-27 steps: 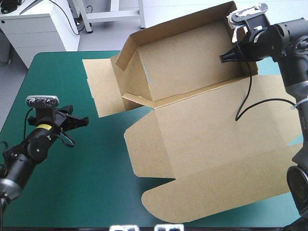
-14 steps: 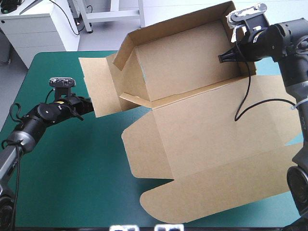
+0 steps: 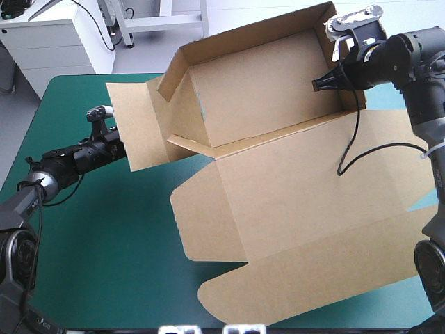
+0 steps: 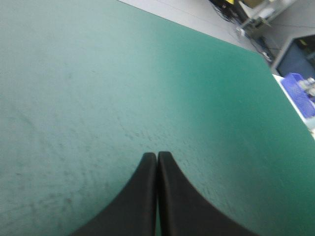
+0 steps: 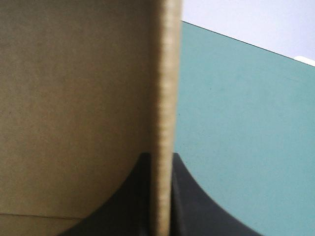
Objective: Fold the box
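— What do we see at the left?
— Our left gripper [image 3: 119,147], its 2 black fingers pressed together, empty, by the brown cut-board box [image 3: 278,188] lying across the teal-green cover [image 3: 104,236].
— Far right?
— Our right gripper [image 3: 320,84] pinches its raised wall.

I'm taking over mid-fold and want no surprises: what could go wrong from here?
The right gripper is shut on just one edge of the raised wall of the box; a tug could slip it and the wall would likely drop.
The left gripper, shut, sits by the side flap, yet its wrist view shows only the teal-green cover; a blind push may crease the flap or shove the box sideways.
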